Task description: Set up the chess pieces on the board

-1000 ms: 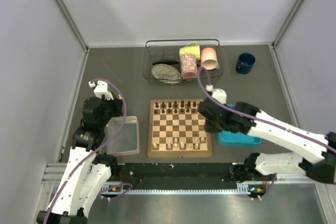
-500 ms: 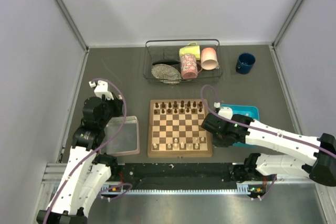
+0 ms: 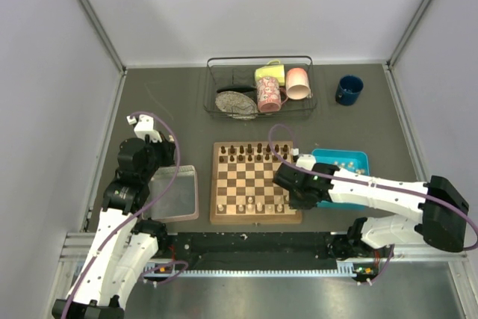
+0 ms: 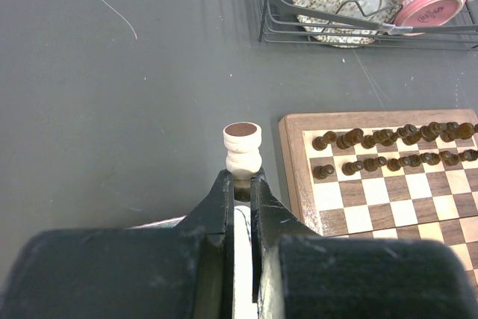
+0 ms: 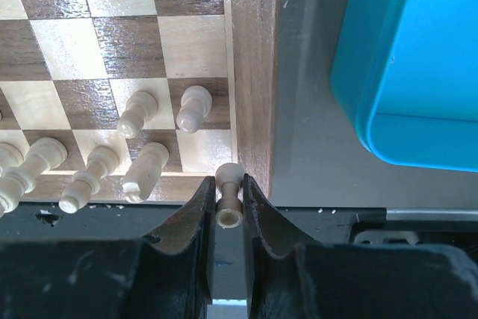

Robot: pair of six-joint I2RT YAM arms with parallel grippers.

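Pinched hard between the closed fingertips of the left gripper (image 4: 240, 184), a cream piece (image 4: 243, 151) juts out at the centre of the left wrist view, its outer end showing a dark round face. The right gripper (image 5: 228, 196) is narrowed to a sliver around a second pale piece (image 5: 228, 184), low in the centre of its own view, just off the lower right corner of the board (image 3: 254, 181).

You should expect these turned wooden pieces to be very light, rigid and smooth, with narrow feet that probably topple at a nudge. The waist under the head looks the safest place to hold, since a grip on the rounded head could squirt the piece out sideways.

The board sits in the middle of the overhead view, checked in light and dark brown with a tan border. The dark set (image 3: 250, 152) stands in two rows along its upper edge, and the pale row (image 3: 254, 203) only partly fills its lower edge, with a few of those leaning at the lower left of the right wrist view. The blue tray (image 5: 403, 72) lies just right of the board.
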